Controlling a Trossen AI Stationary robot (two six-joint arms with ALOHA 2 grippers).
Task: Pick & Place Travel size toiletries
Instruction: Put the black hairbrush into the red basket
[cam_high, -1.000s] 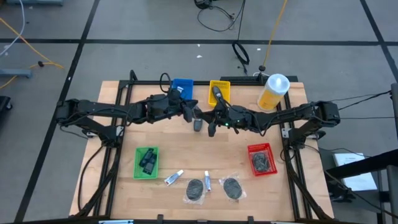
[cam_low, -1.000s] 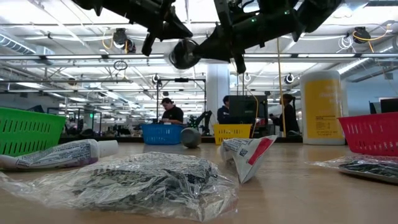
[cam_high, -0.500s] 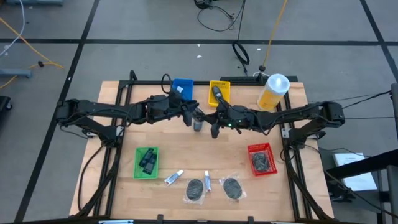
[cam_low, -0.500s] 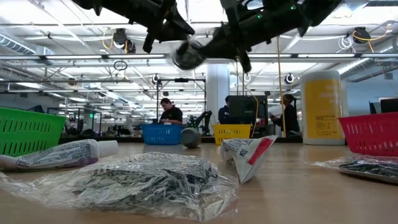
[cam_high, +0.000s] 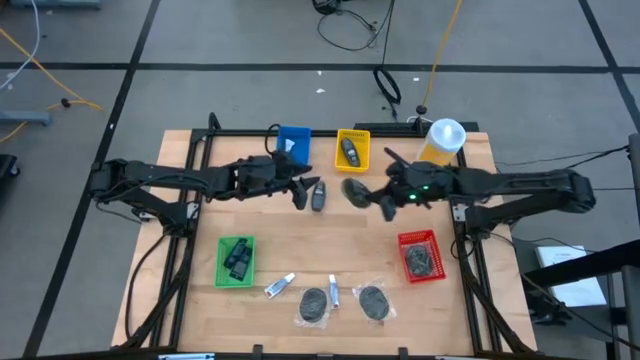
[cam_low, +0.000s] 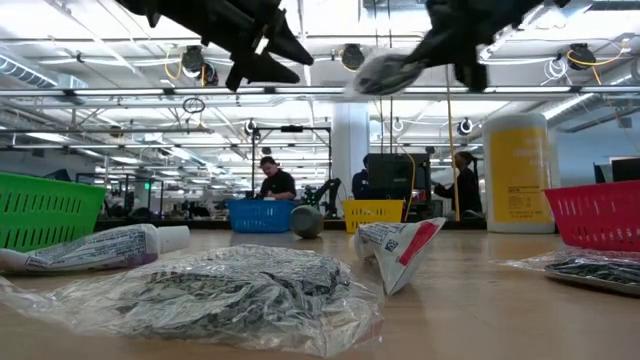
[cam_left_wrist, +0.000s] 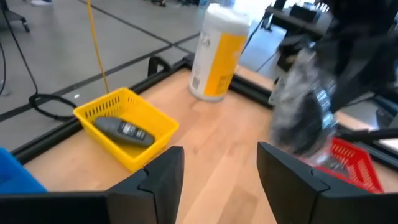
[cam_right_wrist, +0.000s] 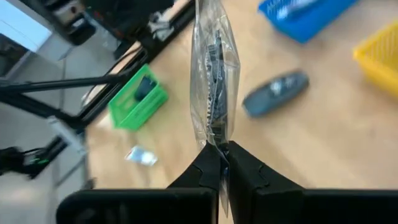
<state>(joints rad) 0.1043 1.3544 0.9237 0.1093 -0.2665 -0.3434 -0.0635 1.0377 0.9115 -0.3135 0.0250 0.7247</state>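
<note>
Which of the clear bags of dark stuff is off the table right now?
The clear bag pinched in the right tool; two others lie near the table's front edge and one is in the red bin.

Wooden counter (cam_high: 300, 240) carries blue bin (cam_high: 293, 141), yellow bin (cam_high: 352, 149), green bin (cam_high: 236, 261), red bin (cam_high: 418, 255), yellow bottle (cam_high: 441, 146), two tubes (cam_high: 279, 285), two bagged items (cam_high: 313, 305).

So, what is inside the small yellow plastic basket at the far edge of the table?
One dark grey oblong device lies inside the yellow basket. Whether anything is under the device cannot be seen.
</note>
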